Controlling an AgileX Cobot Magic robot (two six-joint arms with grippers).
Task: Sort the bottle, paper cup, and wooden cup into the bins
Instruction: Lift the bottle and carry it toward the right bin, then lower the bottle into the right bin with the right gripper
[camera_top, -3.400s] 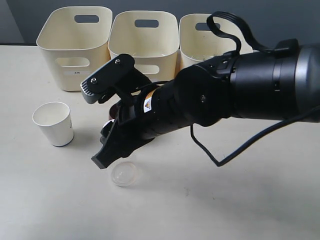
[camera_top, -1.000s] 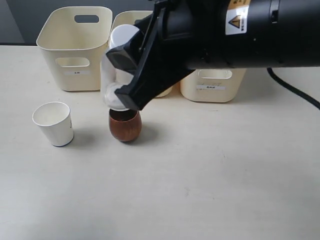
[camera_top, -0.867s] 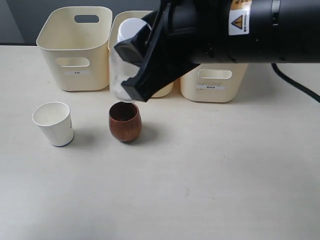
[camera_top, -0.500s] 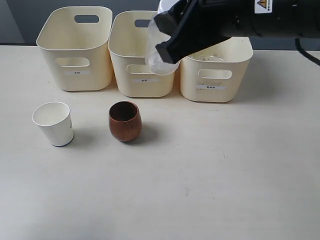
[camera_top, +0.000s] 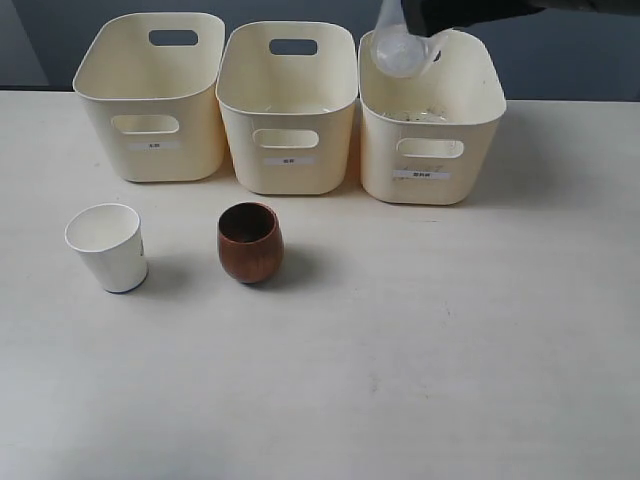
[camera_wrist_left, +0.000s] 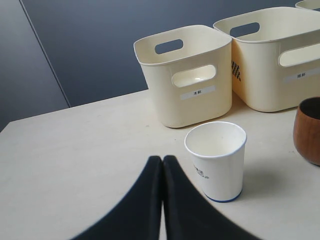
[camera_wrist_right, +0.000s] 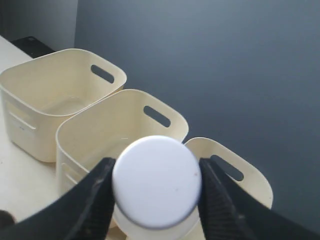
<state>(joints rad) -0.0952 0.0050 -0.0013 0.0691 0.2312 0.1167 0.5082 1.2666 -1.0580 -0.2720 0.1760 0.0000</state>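
The bottle (camera_top: 402, 50) has gone up above the right bin (camera_top: 430, 150), squeezed in the right gripper (camera_wrist_right: 156, 165). The left gripper (camera_wrist_left: 162, 160) is pressed together on nothing. Nothing is sorted yet. The paper cup (camera_top: 107, 246) and wooden cup (camera_top: 250, 242) wait.

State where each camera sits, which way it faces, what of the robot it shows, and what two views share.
Exterior: high off the arms, facing down over the table toward the bins; a dark sliver of arm by the bottle.
Left wrist: low over the table, facing the paper cup; shut left gripper shows.
Right wrist: aloft, facing down past the bottle's cap onto the bins; right gripper clamps it.
Shared: exterior and left wrist both show the wooden cup.
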